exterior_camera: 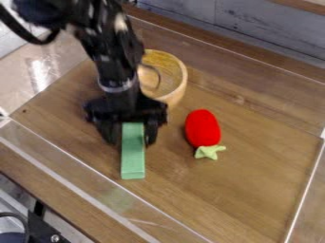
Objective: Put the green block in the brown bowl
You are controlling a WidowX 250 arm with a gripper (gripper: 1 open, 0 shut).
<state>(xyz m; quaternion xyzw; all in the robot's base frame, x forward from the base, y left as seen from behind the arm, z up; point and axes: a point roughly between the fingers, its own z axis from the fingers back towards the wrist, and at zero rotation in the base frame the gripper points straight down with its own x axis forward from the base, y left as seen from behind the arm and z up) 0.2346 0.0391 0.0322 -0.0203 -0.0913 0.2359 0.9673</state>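
Nearest, well to the left of the green block (133, 161), part of some dark equipment (15, 226) shows at the corner of the view, cut off by its edge. A pale strip (76, 187) runs at a slant along the wooden surface (241, 195), passing on the near side of the green block.

The green block lies flat on the surface, its long side running from near to far. Its near end sticks out toward the viewer, past the jaws (129, 140). These stand open and point down at the far part of the green block, with one dark fingertip to its left and the other to its right. The spread is a little wider than the green block, so its far part sits between the tips. Whether either tip touches its sides, I cannot tell; the dark fingers blur into one another there.

To the right of the green block, and apart from it, lies the red toy (200, 125), its green leaf (210, 152) turned toward the near side. Beyond the green block stands the brown bowl (174, 84), its left part hidden by the dark arm (108, 43). Farthest off, behind the green block and everything else, is a grey plank wall (241, 33).
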